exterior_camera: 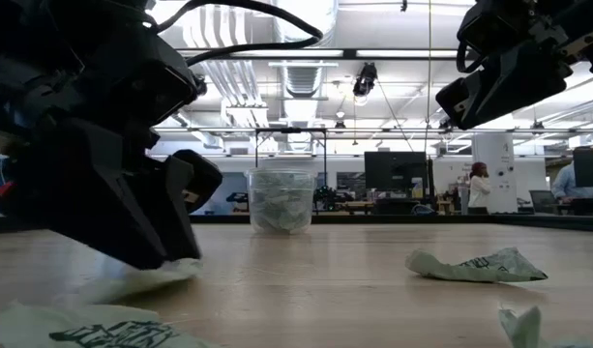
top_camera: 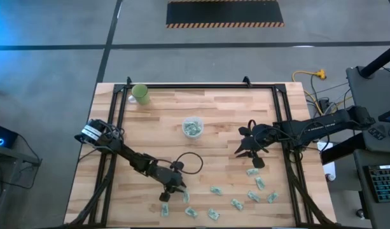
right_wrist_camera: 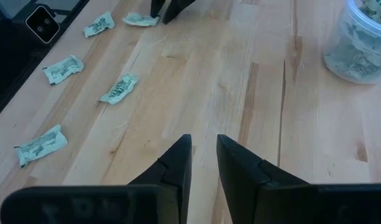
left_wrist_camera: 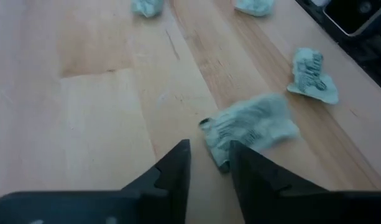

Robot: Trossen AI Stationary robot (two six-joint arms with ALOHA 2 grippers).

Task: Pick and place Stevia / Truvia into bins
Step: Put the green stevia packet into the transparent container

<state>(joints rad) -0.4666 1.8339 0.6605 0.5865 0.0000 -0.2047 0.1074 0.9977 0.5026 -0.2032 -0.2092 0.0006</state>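
Observation:
Several pale green and white Stevia packets [top_camera: 236, 203] lie scattered on the near right part of the wooden table. The clear cup [top_camera: 193, 127] stands mid-table with packets inside. My left gripper [left_wrist_camera: 209, 155] is low over the table's near side, open. One crumpled packet [left_wrist_camera: 249, 127] lies on the wood at its fingertips, its near corner reaching into the gap. My right gripper [right_wrist_camera: 204, 146] hangs above the table right of the cup, open, with nothing between its fingers. My left gripper slants down from the table's left side at the packet's near corner [left_wrist_camera: 216, 152], which lies between the fingertips beside one finger [left_wrist_camera: 240, 158]. The packet rests flat on the table. Whether a finger touches it, I cannot tell.
An opaque light-green cup [top_camera: 141, 93] stands at the far left corner. More packets [left_wrist_camera: 311, 74] lie close to the table's near edge, beyond the left gripper. A black frame rail runs along the table's sides. Bare wood lies between the cup and both grippers.

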